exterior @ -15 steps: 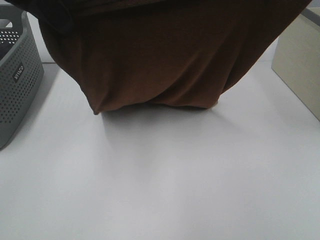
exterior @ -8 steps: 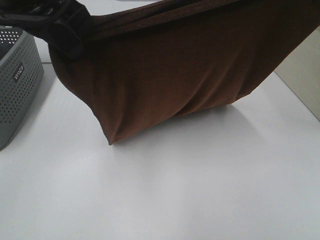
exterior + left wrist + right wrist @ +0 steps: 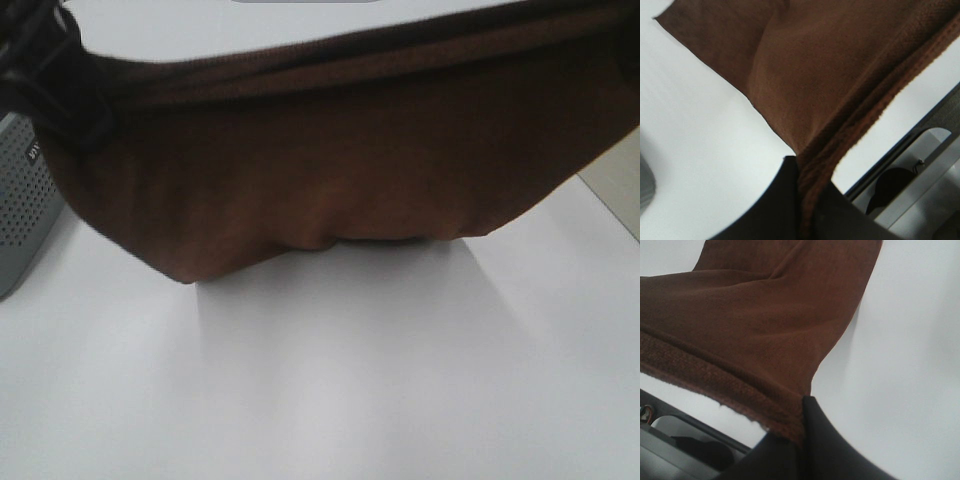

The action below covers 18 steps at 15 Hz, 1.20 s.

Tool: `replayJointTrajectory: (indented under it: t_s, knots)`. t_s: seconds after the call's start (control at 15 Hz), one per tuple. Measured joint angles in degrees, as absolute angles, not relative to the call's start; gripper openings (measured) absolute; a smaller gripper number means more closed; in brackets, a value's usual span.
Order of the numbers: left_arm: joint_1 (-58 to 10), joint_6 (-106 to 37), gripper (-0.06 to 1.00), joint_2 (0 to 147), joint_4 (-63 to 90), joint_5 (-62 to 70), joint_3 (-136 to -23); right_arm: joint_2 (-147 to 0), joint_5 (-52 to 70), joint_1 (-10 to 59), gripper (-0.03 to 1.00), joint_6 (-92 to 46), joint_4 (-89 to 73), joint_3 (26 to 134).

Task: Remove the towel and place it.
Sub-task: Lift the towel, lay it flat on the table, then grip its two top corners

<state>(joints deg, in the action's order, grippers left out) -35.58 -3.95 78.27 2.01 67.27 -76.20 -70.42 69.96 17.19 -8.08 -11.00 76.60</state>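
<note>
The towel (image 3: 330,170) is up in the air, stretched wide between both arms over the white table (image 3: 320,400). It's a big dark brown thing and it fills most of the high view from side to side. The thick hem runs along the top and the rest droops down in a belly below it. The lowest fold hangs right down by the table with a soft shadow under it, and I honestly can't tell whether it touches or just clears it.

The left gripper (image 3: 805,175) is clamped tight on the hem at one end, with the cloth pinched between its jaws. It's the dark blurry lump at the top left corner in the high view. The right gripper (image 3: 802,412) is doing the same at the other end, squeezed closed on the hem, and it sits off the edge of the high view.

The grey basket (image 3: 20,210) peeks out at the far left, partly behind the towel's left end.
</note>
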Motion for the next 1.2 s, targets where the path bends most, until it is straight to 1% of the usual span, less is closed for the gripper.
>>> replayJointTrajectory:
  t_s: [0.2, 0.27, 0.47, 0.73, 1.0, 1.2]
  knots:
    - [-35.8, -5.4, 0.00, 74.7, 5.4, 66.1, -67.7, -64.7, 69.8, 17.2, 0.01, -5.7, -12.9, 66.2]
    - [-35.8, -5.4, 0.00, 74.7, 5.4, 66.1, -67.7, -64.7, 69.8, 17.2, 0.01, -5.7, -12.9, 66.2]
    - [-35.8, -6.7, 0.00, 72.8, 10.5, 65.7, -63.0, -59.5, 69.8, 17.2, 0.01, -5.2, -13.5, 62.8]
    - [-35.8, -6.9, 0.00, 70.8, 14.2, 65.2, -56.3, -54.2, 69.9, 17.2, 0.01, -3.8, -16.4, 56.4]
    - [-35.8, -9.8, 0.00, 72.4, 15.2, 66.1, -53.5, -55.1, 69.6, 17.2, 0.01, -5.7, -18.3, 46.0]
    - [-35.8, -12.8, 0.00, 79.1, 15.6, 66.9, -53.3, -59.9, 69.4, 17.2, 0.01, -10.3, -18.9, 41.6]
